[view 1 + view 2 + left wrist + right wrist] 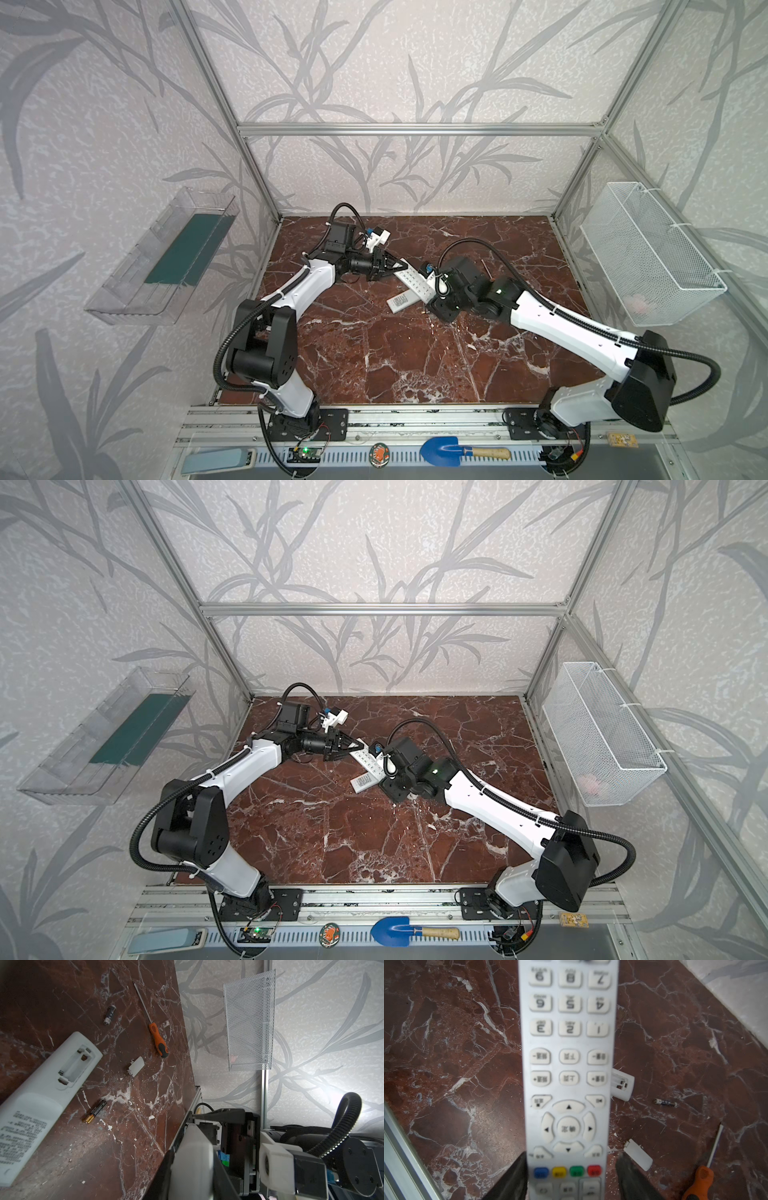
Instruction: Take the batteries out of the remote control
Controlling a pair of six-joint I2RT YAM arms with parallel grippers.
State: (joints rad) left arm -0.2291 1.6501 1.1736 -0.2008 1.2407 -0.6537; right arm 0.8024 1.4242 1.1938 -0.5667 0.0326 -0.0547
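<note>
Between right claw (572,1156) jaws: remote control (569,1043).

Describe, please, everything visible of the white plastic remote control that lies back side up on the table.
The white plastic remote control lies flat, back up, on the red-brown marble table. It is long, with a rounded end. Its battery compartment is uncovered and empty, metal contacts showing; grey printed text fills the lower back. In the left wrist view only the table touches it.

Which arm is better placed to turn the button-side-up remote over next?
Left, probably. The left gripper is pinched on the end of the remote, while the right gripper stands open around it, with a visible gap on one side.
</note>
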